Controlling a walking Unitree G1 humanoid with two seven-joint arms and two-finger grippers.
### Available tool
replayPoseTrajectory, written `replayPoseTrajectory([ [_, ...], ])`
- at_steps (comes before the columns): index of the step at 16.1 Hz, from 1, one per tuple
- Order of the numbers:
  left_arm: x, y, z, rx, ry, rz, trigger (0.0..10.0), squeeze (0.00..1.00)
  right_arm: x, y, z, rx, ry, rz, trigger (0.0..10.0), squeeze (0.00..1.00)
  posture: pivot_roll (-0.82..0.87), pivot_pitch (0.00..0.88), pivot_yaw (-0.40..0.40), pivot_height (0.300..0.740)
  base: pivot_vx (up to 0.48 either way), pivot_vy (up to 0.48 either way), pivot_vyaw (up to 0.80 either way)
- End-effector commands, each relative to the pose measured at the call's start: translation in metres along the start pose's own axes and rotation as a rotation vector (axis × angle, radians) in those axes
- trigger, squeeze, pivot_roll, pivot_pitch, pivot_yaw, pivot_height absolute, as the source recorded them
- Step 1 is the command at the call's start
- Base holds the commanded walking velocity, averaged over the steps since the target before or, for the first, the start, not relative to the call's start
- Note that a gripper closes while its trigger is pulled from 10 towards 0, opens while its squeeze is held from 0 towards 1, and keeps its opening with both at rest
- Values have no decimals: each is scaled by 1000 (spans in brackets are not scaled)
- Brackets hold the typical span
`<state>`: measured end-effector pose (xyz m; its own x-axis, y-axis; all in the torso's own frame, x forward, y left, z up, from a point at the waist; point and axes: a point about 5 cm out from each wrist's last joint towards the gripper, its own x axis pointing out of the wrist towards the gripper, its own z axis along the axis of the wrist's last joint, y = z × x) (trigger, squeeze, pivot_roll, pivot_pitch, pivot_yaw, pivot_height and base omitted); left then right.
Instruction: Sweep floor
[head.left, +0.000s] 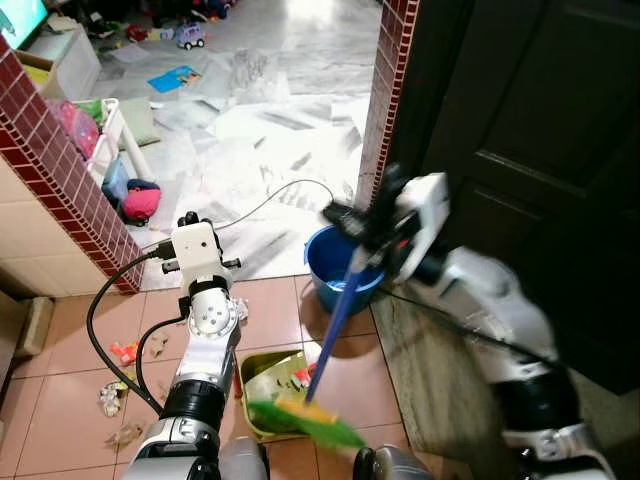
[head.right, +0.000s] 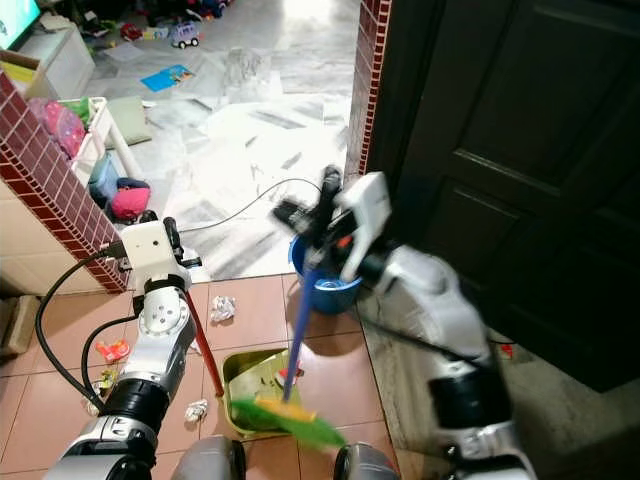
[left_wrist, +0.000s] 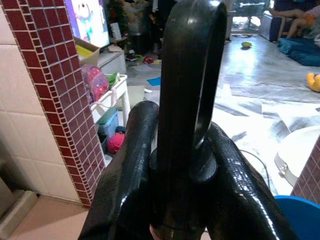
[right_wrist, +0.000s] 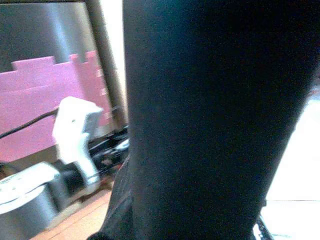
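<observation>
Slanting down from your right claw (head.right: 318, 228), which grips its top, the blue-handled broom (head.right: 297, 335) ends with green bristles at the yellow-green dustpan (head.right: 246, 383) on the terracotta tile floor (head.right: 255, 318). Your left claw (left_wrist: 187, 150) is clamped on the dustpan's black handle loop. Scraps of litter (head.left: 112, 398) lie nearby, a blue bucket (head.left: 335, 270) just beyond; past the brick pillar (head.left: 60, 170), a toy-strewn marble room.

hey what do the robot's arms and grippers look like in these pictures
Both arms are silver metal with black joint bands. The left arm has a round perforated silver joint, a white boxy wrist block and a looping black cable. The right arm also carries a white wrist housing, blurred here. The left gripper has long, glossy black fingers with a fine dotted texture.
</observation>
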<state>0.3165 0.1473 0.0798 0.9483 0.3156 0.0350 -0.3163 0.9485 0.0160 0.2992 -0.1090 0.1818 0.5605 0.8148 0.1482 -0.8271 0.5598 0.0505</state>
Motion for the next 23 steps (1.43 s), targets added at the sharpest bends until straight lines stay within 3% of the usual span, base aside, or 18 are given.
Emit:
replayPoseTrajectory([
  [1, -1, -3, 0, 2, -2, -33, 10000, 0, 3, -2, 24, -51, -77, 3, 10000, 0, -70, 0, 45, 740, 0, 0, 0],
  [3, -1, -1, -2, -1, 4, -41, 10000, 0, 0, -13, 38, -105, -126, -90, 10000, 0, -70, 0, 46, 740, 0, 0, 0],
  [8, -4, 2, -2, -3, 0, -80, 10000, 0, -2, -29, 47, -181, -182, -277, 10000, 0, -62, 0, 45, 740, 0, 0, 0],
  [10, -4, 4, -2, 2, -3, -99, 10000, 0, -5, -32, 42, -247, -162, -334, 10000, 0, -63, 0, 47, 740, 0, 0, 0],
  [12, -5, 4, -3, -4, 6, -121, 10000, 0, -4, -25, 23, -265, -127, -360, 10000, 0, -63, 0, 49, 740, 0, 0, 0],
  [16, -11, -11, -7, -84, 62, -269, 10000, 0, 9, -8, -22, -193, -69, -397, 10000, 0, -57, 0, 54, 740, 0, 0, 0],
  [18, -13, -15, -7, -100, 75, -304, 10000, 0, 13, -4, -31, -185, -57, -399, 10000, 0, -55, 0, 50, 740, 0, 0, 0],
  [20, -14, -15, -7, -99, 77, -308, 10000, 0, 17, 0, -35, -163, -60, -392, 10000, 0, -55, 0, 48, 740, 0, 0, 0],
  [23, -16, -17, -10, -123, 103, -303, 10000, 0, 26, -4, -18, -58, -142, -420, 10000, 0, -61, 0, 47, 740, 0, 0, 0],
])
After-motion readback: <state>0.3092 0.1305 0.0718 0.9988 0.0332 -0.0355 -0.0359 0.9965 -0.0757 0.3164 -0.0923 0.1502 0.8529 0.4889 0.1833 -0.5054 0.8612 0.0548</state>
